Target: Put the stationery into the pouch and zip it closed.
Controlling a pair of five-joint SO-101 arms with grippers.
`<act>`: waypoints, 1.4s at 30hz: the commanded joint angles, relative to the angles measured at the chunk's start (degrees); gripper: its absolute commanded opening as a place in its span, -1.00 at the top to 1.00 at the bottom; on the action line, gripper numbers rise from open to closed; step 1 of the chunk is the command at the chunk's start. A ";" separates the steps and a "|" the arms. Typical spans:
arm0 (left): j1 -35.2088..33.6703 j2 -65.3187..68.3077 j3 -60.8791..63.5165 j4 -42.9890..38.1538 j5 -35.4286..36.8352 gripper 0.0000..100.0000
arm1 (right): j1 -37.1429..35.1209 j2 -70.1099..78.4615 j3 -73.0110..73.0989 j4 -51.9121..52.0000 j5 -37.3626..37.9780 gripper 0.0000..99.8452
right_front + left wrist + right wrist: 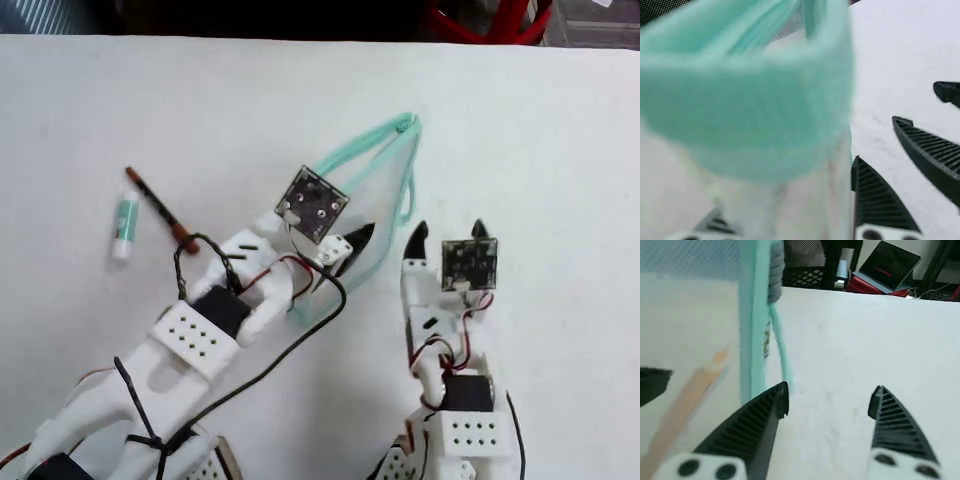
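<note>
Mint-green pouch edging sits right against the left wrist camera, blurred, with its clear wall running down between the jaws of the left gripper, which stand wide apart.

Seen from above, a glue stick lies on the white table well to the left of the pouch. A brown pencil lies just beside the stick, on the side nearer the pouch, and is tilted. Both are outside the pouch.

The left arm comes up from the lower left to the pouch's near edge. From there the pouch stretches away up the table, its mint rim looping round a see-through body.

Just right of the pouch, the right gripper rests over bare table, jaws spread wide and holding nothing. In its own wrist view the two black fingers stand apart, with the pouch's upright mint edge and a hanging zip cord close to one of them. A pale stick shows blurred through the pouch wall. Whether it lies inside the pouch cannot be told.
</note>
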 commanded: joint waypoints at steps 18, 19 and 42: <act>1.19 -0.84 -0.26 1.49 -0.18 0.57 | -5.05 44.97 -84.22 35.30 -3.52 0.49; 1.19 -0.84 -0.26 1.41 -0.09 0.57 | -5.23 47.69 -88.35 36.88 -4.22 0.49; 1.10 -0.75 0.97 1.23 -0.09 0.57 | -14.64 103.69 -161.14 80.66 -34.20 0.48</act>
